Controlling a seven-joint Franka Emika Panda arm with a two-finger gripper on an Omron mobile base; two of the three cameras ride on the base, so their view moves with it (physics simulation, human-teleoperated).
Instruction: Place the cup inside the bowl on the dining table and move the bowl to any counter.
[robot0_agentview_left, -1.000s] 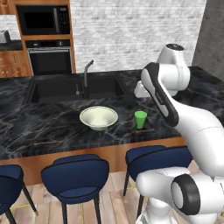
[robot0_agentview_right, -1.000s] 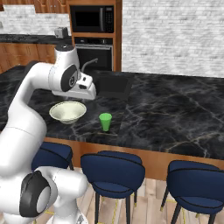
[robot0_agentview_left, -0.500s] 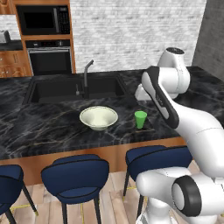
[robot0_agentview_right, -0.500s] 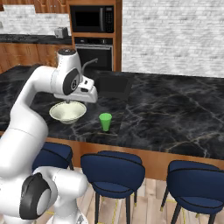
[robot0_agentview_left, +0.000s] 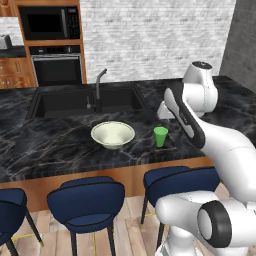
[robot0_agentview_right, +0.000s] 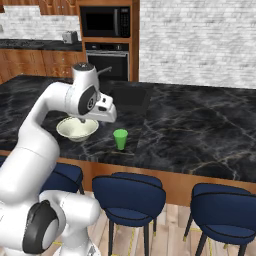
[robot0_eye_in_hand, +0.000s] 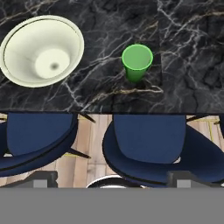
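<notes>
Oven (robot0_agentview_left: 56, 67) behind bowl (robot0_agentview_left: 113, 134), cup (robot0_agentview_left: 160, 136).

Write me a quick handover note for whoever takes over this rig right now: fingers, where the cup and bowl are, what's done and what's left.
Gripper: fingers open, holding nothing, up above the dining table and looking down at its front edge.
Cup: upright on the dining table, near the front edge, empty, apart from the bowl.
Bowl: on the dining table beside the cup, in front of the sink, empty.
Done: nothing yet; neither thing is grasped.
Left: grasp the cup, place it inside the bowl, then carry the bowl to a counter, such as the one along the back wall.
</notes>
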